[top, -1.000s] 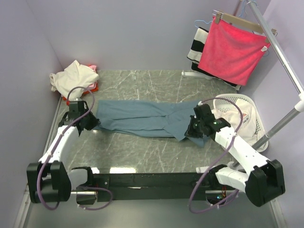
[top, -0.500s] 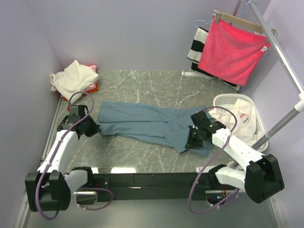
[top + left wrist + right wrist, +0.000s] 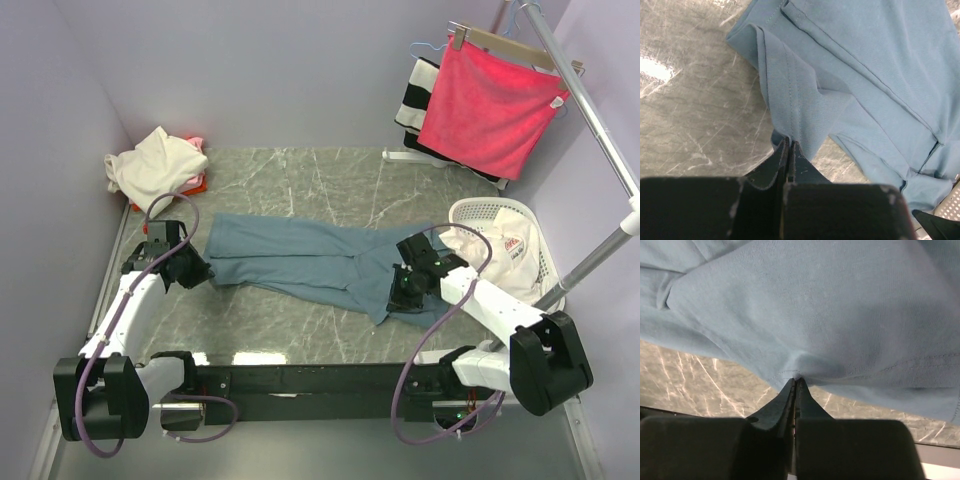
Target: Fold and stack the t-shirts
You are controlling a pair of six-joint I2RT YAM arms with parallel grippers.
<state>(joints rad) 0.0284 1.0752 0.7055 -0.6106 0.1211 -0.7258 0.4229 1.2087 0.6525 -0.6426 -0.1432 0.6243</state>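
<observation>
On desk [image 3: 300, 180], blue-grey shirt [image 3: 290, 255] spread out. Clamped on it: left hand [image 3: 196, 270] at its left end, right hand [image 3: 400, 290] at its right end.

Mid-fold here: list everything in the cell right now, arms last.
blue-grey t-shirt: one, dusty blue-grey, spread across the table's middle
cream t-shirt: one, cream, top of the far-left corner pile
pink-red t-shirt: one, pink-red, under the cream one, only its edges showing
white t-shirt: one, white with red print, in the basket
basket: one, white, at the table's right edge
towel: one, bright pink-red, on a hanger, far right
striped cloth: one, black and white, behind the towel
table: one, grey-green marble pattern
left gripper: one, black, shut on the blue-grey t-shirt's left end
right gripper: one, black, shut on its right end
</observation>
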